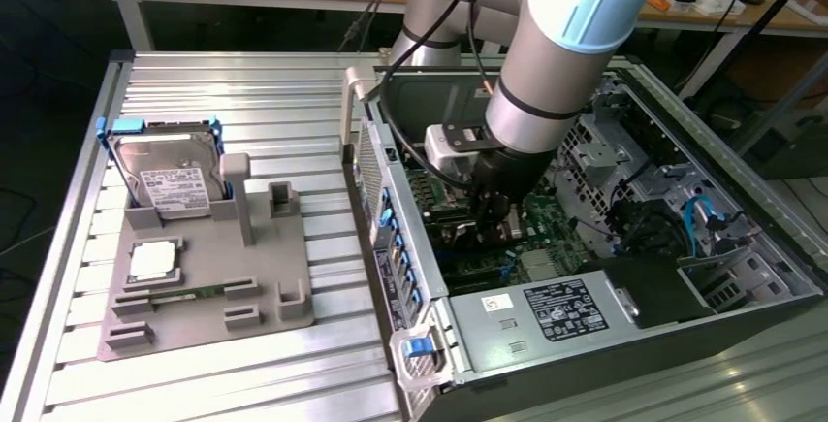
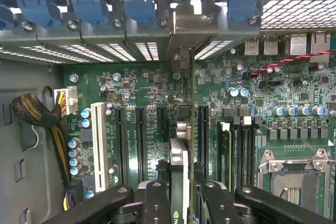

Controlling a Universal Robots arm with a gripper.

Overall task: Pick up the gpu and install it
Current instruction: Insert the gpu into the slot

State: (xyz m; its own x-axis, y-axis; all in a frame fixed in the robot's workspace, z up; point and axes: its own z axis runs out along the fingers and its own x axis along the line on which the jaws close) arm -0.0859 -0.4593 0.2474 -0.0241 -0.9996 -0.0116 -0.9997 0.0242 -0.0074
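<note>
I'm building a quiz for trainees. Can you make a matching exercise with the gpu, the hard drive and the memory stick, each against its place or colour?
1 gpu
2 hard drive
3 memory stick

A blue frame, on the grey holder
B green, on the holder
C in the gripper, inside the case

Pairs: 1-C, 2-A, 3-B
</note>
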